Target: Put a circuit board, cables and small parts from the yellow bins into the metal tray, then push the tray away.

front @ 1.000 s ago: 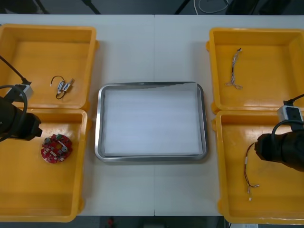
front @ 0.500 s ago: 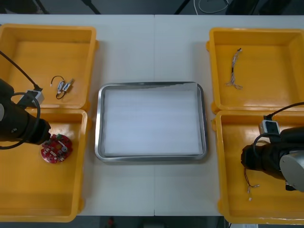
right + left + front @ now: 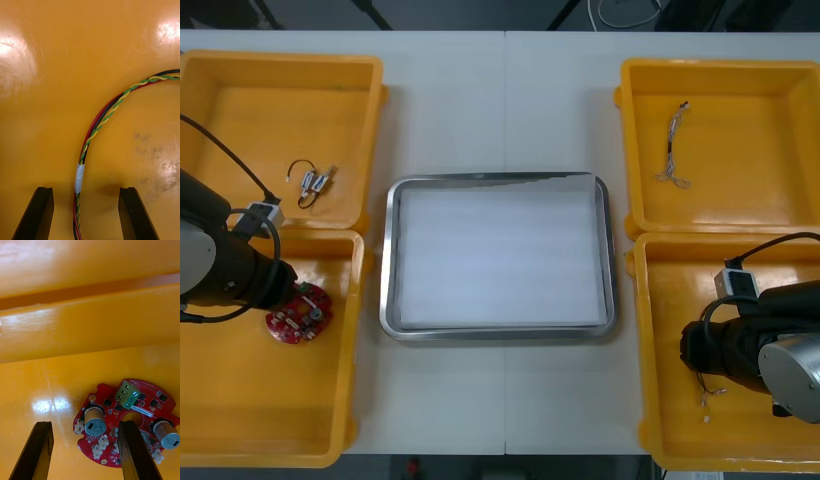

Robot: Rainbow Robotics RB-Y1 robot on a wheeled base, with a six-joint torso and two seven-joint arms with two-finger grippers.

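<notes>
- Right gripper (image 3: pixel 85 189), low in the near right bin (image 3: pixel 670 300): fingers (image 3: pixel 41 213) apart, holding nothing. The red and yellow cable (image 3: pixel 112 108) runs lengthwise between them, then curves off beyond the tips.
- Left gripper (image 3: pixel 85 423), in the near left bin (image 3: pixel 240 400): fingers apart, empty. The circuit board (image 3: pixel 123 410) sits off-centre; one finger overlaps it, the other stands over bare bin floor.
- Tray (image 3: pixel 498 180), farther in at the middle of the table (image 3: pixel 500 100): nothing in it yet.

On the bench (image 3: pixel 500 90), a tray (image 3: pixel 387 260) sat centred, two bins (image 3: pixel 270 100) at each side. The near left bin (image 3: pixel 260 400) held a circuit board (image 3: pixel 305 315); the near right bin (image 3: pixel 680 300) held a cable (image 3: pixel 79 176).
</notes>
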